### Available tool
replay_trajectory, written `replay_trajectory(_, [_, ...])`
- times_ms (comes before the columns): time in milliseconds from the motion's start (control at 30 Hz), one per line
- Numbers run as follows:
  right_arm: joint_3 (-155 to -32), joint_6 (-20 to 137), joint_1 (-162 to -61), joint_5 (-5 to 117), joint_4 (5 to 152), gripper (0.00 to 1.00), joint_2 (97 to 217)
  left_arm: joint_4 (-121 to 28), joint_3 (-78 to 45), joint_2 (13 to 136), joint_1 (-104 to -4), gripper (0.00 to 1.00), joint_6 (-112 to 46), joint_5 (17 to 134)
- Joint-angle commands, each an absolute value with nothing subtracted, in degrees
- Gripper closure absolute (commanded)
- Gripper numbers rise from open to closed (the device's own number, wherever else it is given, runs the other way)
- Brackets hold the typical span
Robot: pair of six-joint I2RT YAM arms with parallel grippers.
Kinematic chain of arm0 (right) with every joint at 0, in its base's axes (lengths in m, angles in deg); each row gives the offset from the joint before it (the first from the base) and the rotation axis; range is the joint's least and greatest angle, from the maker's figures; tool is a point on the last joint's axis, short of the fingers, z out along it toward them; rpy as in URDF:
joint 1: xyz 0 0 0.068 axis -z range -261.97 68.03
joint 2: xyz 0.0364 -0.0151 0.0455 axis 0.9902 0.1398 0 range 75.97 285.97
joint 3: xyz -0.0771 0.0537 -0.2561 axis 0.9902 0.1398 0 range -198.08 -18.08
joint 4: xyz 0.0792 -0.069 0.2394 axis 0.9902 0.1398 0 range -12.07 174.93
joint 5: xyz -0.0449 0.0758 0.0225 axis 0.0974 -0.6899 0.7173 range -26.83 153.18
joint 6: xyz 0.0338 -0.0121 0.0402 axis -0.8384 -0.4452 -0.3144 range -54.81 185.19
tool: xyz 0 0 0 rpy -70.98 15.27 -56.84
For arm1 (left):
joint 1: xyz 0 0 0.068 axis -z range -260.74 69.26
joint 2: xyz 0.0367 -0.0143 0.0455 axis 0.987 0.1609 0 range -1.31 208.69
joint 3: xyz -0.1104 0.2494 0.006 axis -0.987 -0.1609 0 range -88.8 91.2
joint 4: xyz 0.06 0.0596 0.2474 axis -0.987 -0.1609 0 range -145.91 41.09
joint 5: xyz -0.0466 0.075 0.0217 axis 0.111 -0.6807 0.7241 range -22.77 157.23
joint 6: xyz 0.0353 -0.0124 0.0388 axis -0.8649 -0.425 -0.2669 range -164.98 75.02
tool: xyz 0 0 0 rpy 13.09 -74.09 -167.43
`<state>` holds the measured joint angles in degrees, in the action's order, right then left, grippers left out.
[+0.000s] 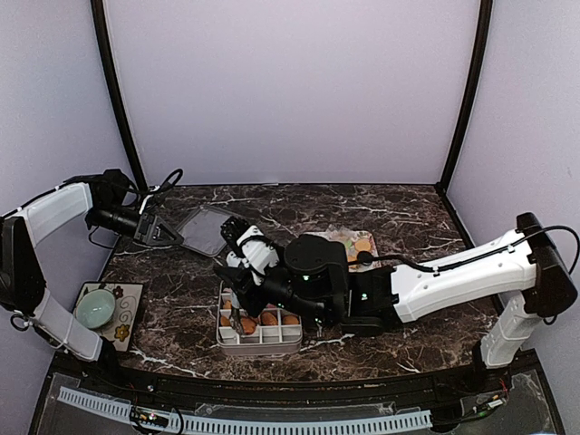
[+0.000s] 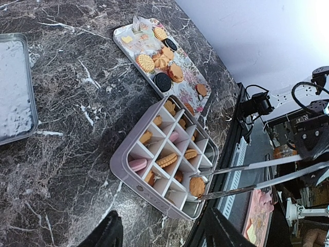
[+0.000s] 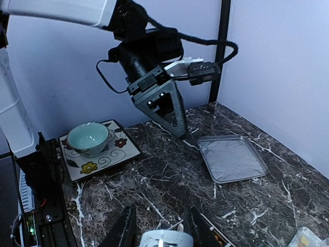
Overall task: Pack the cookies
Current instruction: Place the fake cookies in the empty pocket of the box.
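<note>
Cookies (image 2: 162,62) lie on the flower-patterned tray (image 2: 193,80): round golden ones and black sandwich rounds. Several more, among them a pink one (image 2: 138,164), sit in the compartments of the divided box (image 2: 123,154), which also shows in the top view (image 1: 258,340). My right gripper (image 1: 237,292) is shut on the metal tongs (image 2: 257,177); their handle shows between its fingers in the right wrist view (image 3: 165,239). The tongs' tips hold a round golden cookie (image 2: 197,186) over a corner compartment. My left gripper (image 2: 167,236) is open and empty, above the table left of the box.
A grey metal lid (image 1: 204,231) lies at the back left, just right of my left gripper (image 1: 172,236). A pale green bowl (image 1: 95,308) stands on a flowered square plate (image 1: 127,322) at the table's left edge. My right arm covers most of the flower tray (image 1: 355,243).
</note>
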<state>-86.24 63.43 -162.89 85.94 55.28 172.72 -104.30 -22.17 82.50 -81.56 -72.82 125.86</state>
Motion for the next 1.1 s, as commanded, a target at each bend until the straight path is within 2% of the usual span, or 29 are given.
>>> replay_trajectory(0, [-91.02, 63.55, -163.89, 81.8, 51.31, 0.88, 176.17, -105.09, -21.33, 81.36, -81.87, 0.44, -73.23, 125.94])
replay_trajectory(500, [-92.08, 62.82, -164.07, 79.44, 51.08, 0.87, 177.9, -104.97, -22.26, 80.95, -81.82, 0.44, -73.46, 126.14])
replay_trajectory(600, [-91.84, 62.55, -164.06, 79.72, 50.56, 0.83, 177.93, -104.98, -22.43, 80.74, -81.87, 0.44, -73.46, 126.12])
replay_trajectory(1067, [-91.64, 61.92, -163.54, 78.99, 49.15, 0.72, 177.55, -105.07, -22.62, 80.26, -81.88, 0.44, -73.63, 126.24])
